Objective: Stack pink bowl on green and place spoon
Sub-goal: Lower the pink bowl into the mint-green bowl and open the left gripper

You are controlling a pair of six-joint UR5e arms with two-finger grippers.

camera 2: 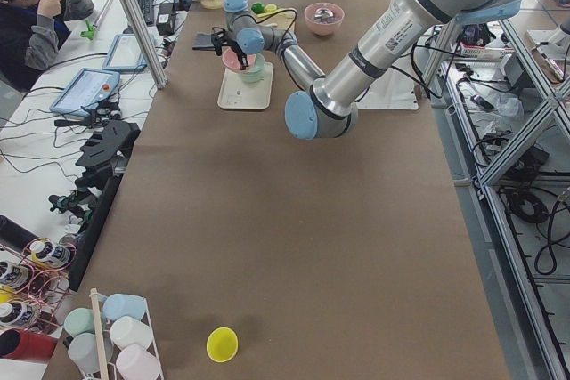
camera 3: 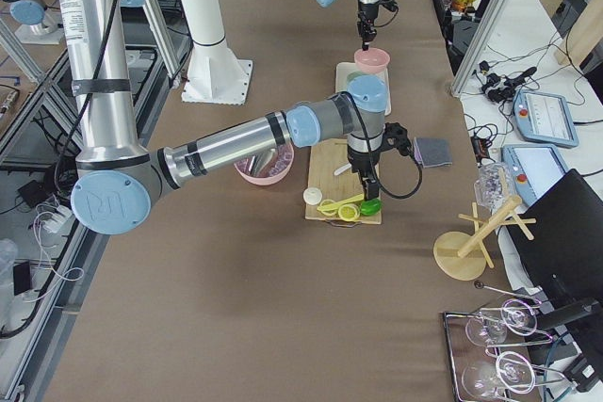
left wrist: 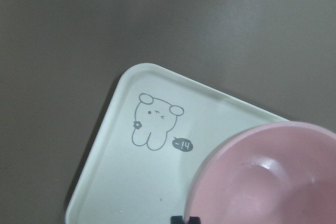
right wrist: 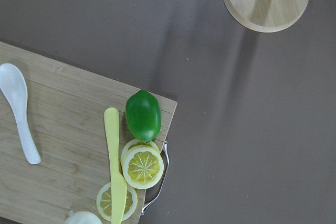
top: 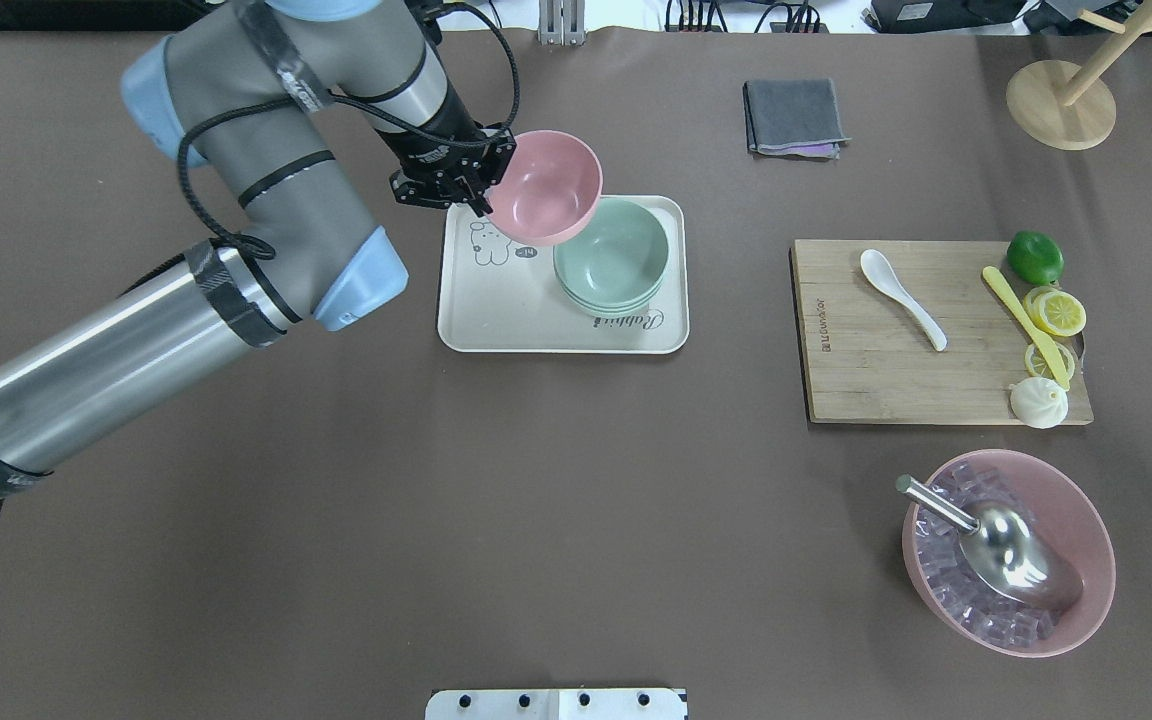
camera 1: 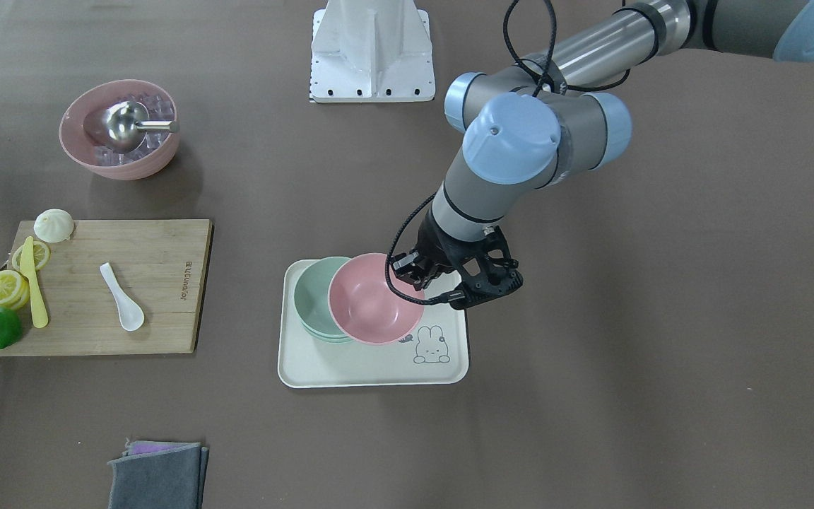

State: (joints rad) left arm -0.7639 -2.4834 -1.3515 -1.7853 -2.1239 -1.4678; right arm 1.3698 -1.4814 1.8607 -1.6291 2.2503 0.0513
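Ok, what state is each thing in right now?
pink bowl: lifted, tilted, partly over the green bowls
green bowls: nested, upright on the tray
spoon: lying on the cutting board
left gripper: shut on the pink bowl's rim
right gripper: above the cutting board, open or shut unclear
ice bowl: filled, scoop inside

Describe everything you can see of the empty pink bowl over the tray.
The pink bowl is round, smooth, matte, plastic-looking and empty. The left gripper pinches its rim on the side away from the green bowls, holding it opening-up and slightly tilted above the cream tray. Seen from overhead, it partly overlaps the green bowls; whether they touch cannot be told.
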